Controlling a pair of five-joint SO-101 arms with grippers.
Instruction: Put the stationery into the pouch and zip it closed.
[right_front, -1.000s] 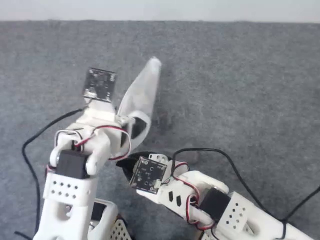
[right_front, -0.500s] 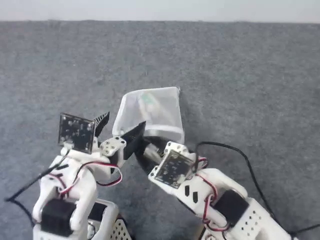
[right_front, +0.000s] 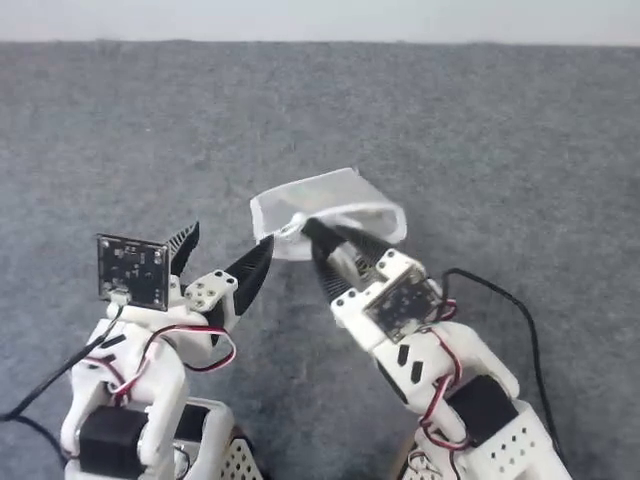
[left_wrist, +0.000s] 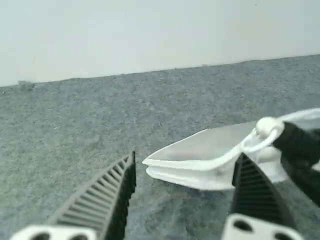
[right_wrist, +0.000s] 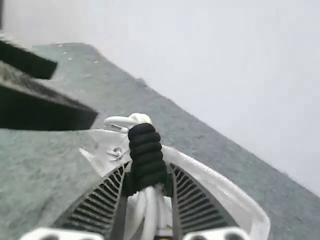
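Two grippers meet at one end of the white mesh pouch (right_front: 325, 195), and the coming move hangs on that end. The pouch sits mid-surface, its long axis running left to right. My right gripper (right_front: 312, 235) comes in from the near side and is closed narrow on the pouch's left end, by the zip pull (left_wrist: 267, 127). A black ribbed piece (right_wrist: 146, 155) that I cannot identify is pinched between its fingers. My left gripper (right_front: 230, 237) is spread wide just left of and nearer than that corner, not touching it. From its wrist view the corner lies ahead, between the fingers. I judge the left arm should go forward and slightly right to pin that end. Whether the stationery is inside, I cannot tell.
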